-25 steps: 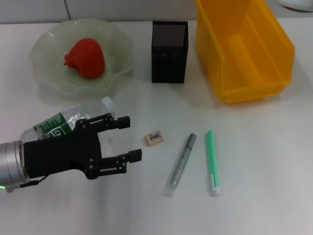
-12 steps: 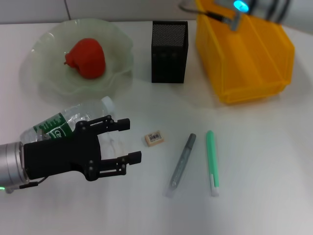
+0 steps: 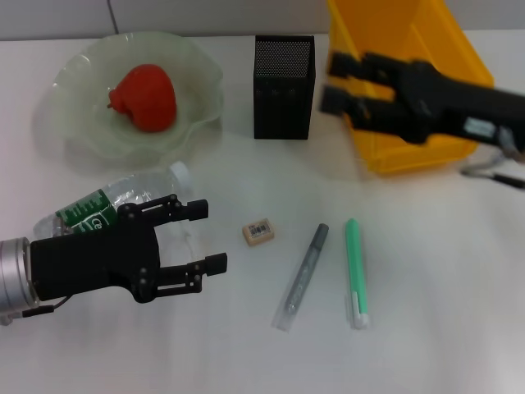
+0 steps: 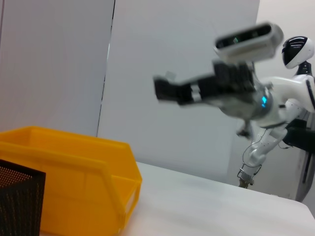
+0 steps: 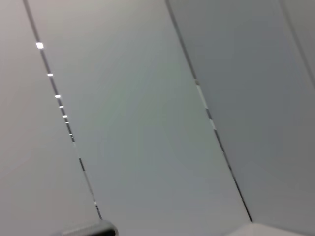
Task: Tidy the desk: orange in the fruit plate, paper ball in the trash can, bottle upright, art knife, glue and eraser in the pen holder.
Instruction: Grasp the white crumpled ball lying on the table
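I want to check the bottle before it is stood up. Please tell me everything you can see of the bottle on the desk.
The bottle is clear plastic with a green label bearing white print and a white cap. It lies on its side on the white desk, not upright, cap end pointing toward the fruit plate and just short of its near rim. The left gripper, fingers open, covers its lower part in the head view, so contact cannot be judged. Its contents cannot be made out.

On the desk [image 3: 443, 312], the fruit plate [image 3: 78, 131] sits far left, the pen holder [image 3: 284, 86] to its right, then the bin [image 3: 385, 152]. Nearer, left to right: lying bottle [image 3: 107, 201], eraser [image 3: 257, 231], art knife [image 3: 302, 276], glue [image 3: 355, 271].
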`<state>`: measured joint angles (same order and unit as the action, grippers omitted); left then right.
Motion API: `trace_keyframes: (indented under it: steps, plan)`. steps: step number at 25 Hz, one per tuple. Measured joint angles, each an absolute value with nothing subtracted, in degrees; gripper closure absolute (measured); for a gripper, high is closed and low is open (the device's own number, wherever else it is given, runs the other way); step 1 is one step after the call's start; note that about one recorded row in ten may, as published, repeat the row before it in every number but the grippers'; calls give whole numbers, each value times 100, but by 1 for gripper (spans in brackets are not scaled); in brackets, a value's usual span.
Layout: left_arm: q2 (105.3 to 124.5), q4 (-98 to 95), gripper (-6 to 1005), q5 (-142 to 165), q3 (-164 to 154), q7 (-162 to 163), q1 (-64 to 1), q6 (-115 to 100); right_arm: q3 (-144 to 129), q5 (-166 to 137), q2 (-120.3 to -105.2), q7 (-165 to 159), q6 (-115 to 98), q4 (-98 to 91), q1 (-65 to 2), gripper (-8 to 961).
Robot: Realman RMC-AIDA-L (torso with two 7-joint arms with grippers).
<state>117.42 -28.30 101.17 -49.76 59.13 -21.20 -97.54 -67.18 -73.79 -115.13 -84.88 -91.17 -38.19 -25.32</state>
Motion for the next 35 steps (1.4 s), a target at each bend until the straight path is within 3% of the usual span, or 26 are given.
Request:
trace_keyframes:
  steps: [5, 10, 23, 35]
  plan:
    - [11695, -2830, 220, 10118, -4984, 5979, -2104, -9766, -6417, -8088, -11508, -8400, -9457, -3763, -2347, 210]
    - [11658, -2848, 220, 10139, -4984, 6024, -2107, -9746, -6304, -8853, -11535, -7807, -9445, -3682, -2216, 122]
    - [11505, -3178, 221, 10473, -4936, 6170, -2135, -9290, -6196, -9249, -11492, -7139, -9148, -3222, -2294, 126]
    - [11592, -3461, 221, 11043, -4952, 6253, -2179, -8919, -6198, -9388, -11476, -7185, -9005, -3120, -2453, 127]
